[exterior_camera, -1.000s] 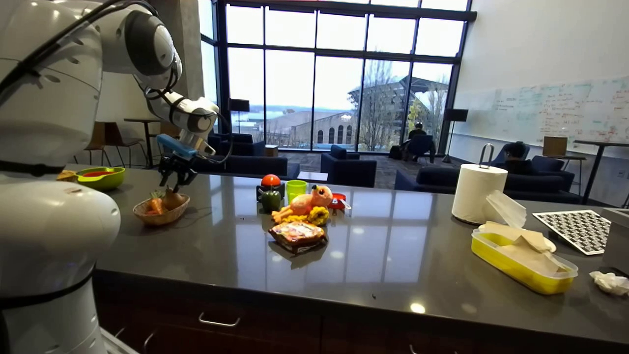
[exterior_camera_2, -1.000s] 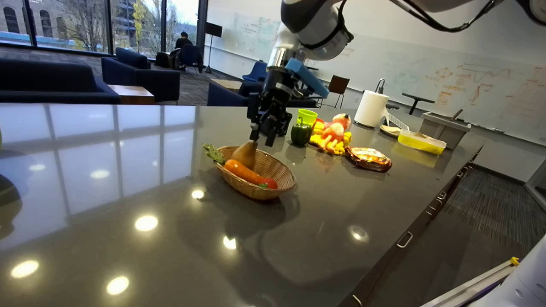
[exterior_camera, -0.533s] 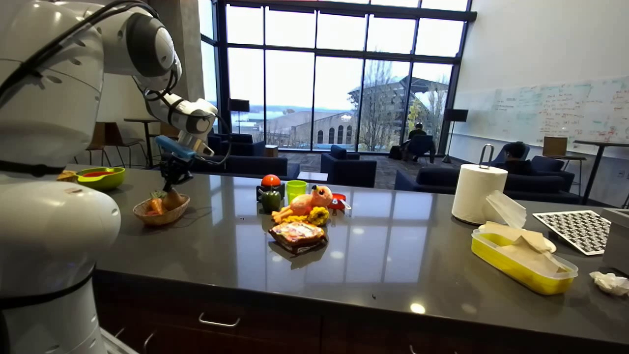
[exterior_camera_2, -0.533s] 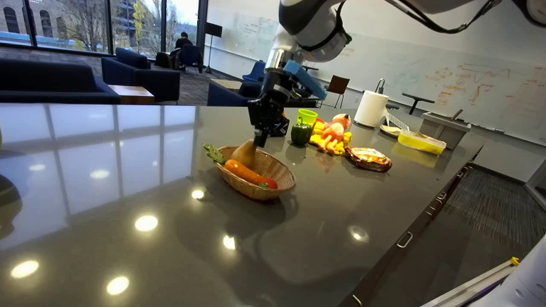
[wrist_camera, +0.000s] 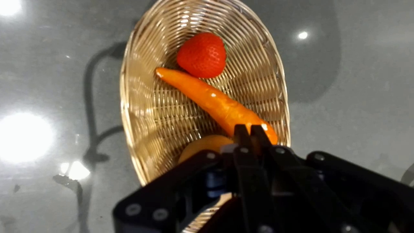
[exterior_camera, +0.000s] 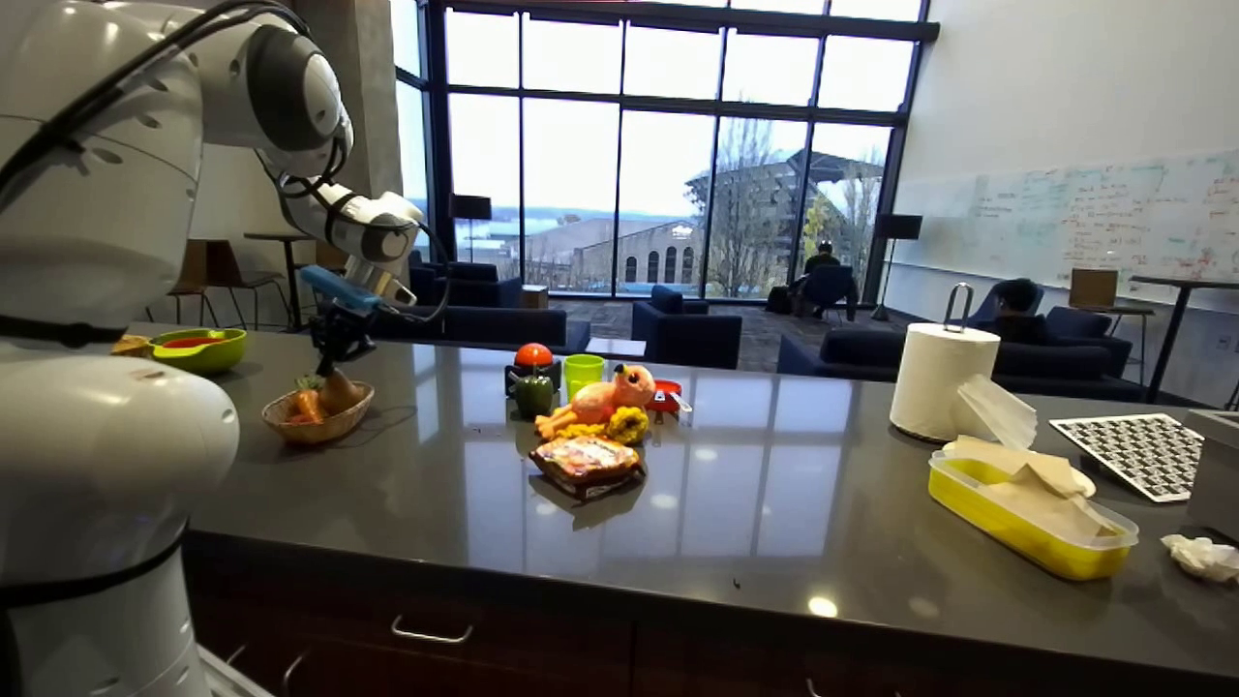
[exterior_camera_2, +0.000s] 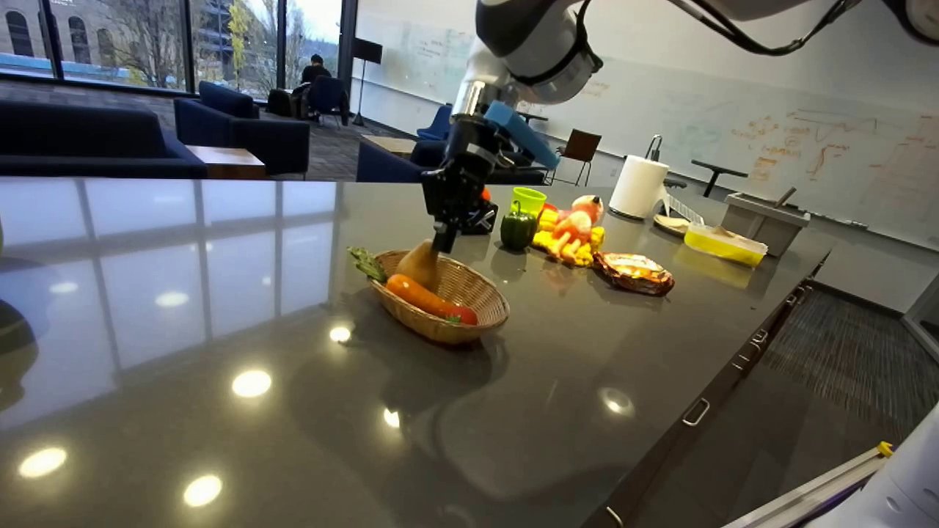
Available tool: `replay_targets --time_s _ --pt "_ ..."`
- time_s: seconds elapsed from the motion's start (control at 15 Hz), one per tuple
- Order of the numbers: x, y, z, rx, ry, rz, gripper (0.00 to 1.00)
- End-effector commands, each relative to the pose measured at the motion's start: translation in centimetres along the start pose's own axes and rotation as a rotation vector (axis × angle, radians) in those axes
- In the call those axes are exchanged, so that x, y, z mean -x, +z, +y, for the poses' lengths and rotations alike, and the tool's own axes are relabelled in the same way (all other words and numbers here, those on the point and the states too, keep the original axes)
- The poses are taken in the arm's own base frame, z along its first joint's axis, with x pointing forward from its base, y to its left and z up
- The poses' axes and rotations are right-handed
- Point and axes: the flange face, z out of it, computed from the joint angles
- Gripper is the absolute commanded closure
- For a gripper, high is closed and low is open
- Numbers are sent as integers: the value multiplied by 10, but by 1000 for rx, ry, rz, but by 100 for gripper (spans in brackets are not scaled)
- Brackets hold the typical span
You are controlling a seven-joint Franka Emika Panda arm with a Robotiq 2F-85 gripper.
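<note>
An oval wicker basket (wrist_camera: 142, 106) stands on the glossy gray counter (wrist_camera: 339, 123). In its upper end sits a red strawberry (wrist_camera: 202, 55), a trace of green at its right edge. Just below, a carrot (wrist_camera: 210, 98) slants across, thin tip to the upper left, thick end near the right wall. Lower down, a rounded tan part of the pear (wrist_camera: 203, 143) shows; the black fingers (wrist_camera: 242, 139) hide the rest. They stand close together at the lower right, their tips in front of the carrot's thick end. Whether they grip the pear cannot be told. Bright glare (wrist_camera: 24, 137) lies left of the basket.
</note>
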Motion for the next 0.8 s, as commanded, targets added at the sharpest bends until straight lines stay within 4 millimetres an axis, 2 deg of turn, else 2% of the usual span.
replay_targets --time_s 0.0,0.33,0.73 --pt "5 -12 -8 31 -24 21 98" --pt "11 -29 -11 72 -40 50 98" --pt "22 -61 -8 106 -44 111 98"
